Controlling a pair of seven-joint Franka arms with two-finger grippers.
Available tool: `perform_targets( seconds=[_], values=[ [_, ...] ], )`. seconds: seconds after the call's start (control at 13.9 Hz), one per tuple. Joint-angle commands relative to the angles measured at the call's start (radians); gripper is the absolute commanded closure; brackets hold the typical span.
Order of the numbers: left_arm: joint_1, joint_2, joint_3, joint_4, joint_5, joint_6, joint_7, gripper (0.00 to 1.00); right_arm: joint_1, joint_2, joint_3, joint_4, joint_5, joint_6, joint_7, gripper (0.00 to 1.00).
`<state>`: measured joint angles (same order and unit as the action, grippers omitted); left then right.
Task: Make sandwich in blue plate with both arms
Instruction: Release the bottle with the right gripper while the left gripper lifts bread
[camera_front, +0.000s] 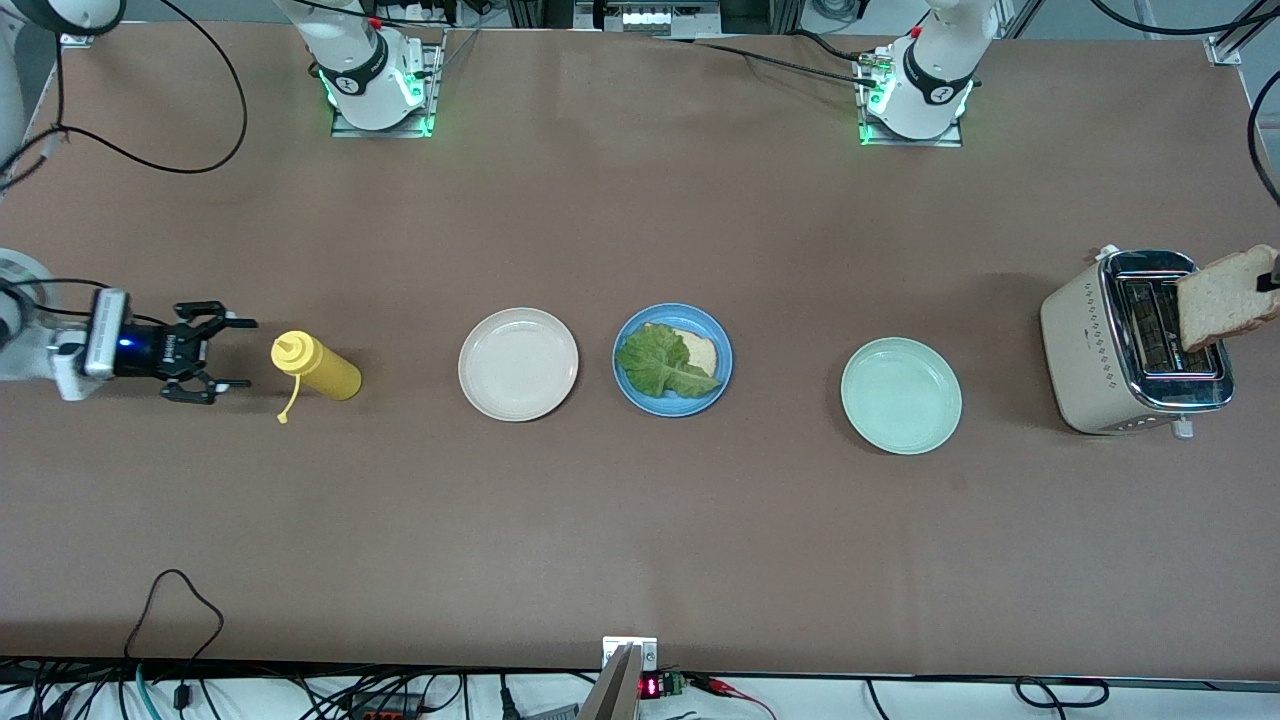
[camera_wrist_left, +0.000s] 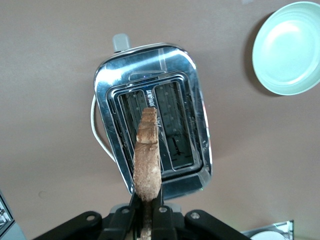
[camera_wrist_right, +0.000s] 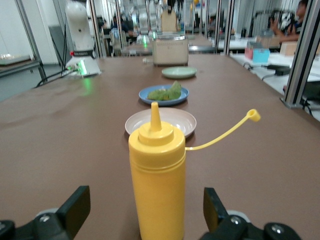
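A toast slice (camera_front: 1228, 297) is gripped by the left gripper (camera_wrist_left: 145, 212) above the toaster (camera_front: 1135, 345), at the front view's right edge. The right gripper (camera_front: 228, 352), fingers spread wide, is seen at the yellow bottle (camera_front: 318, 367), mid-left. Lettuce (camera_front: 662, 361) on toast is noted in the blue plate (camera_front: 640, 395), centre.

We see our left tool (camera_wrist_left: 146, 216) clamped on a toast slice (camera_wrist_left: 147, 160) above the toaster (camera_wrist_left: 152, 117). A mint-green plate (camera_wrist_left: 289, 47) sits nearby.

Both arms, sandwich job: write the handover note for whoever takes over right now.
Left gripper: shut on a toast slice, over the toaster.
Right gripper: open, beside the upright mustard bottle, at the right arm's end.
Blue plate: holds bottom toast with lettuce on it.
Left: carry the held slice over and set it on the lettuce.
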<state>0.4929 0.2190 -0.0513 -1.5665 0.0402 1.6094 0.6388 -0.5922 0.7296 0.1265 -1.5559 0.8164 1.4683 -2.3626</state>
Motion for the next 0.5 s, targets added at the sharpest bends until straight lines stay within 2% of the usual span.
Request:
perform_targets(
  seconds=[0.0,0.14,0.43],
  values=[
    [-0.013,0.01,-0.022,0.083,-0.005,-0.084,0.013,0.9,0.032,-0.137,-0.005,-0.033,-0.116,0.053,0.13,0.0],
    [-0.02,0.01,-0.06,0.102,-0.005,-0.115,0.01,0.9,0.061,-0.238,-0.005,-0.045,-0.199,0.087,0.253,0.0],
    [-0.02,0.011,-0.217,0.102,-0.017,-0.169,0.01,0.93,0.162,-0.436,-0.004,-0.046,-0.405,0.127,0.602,0.0]
  ],
)
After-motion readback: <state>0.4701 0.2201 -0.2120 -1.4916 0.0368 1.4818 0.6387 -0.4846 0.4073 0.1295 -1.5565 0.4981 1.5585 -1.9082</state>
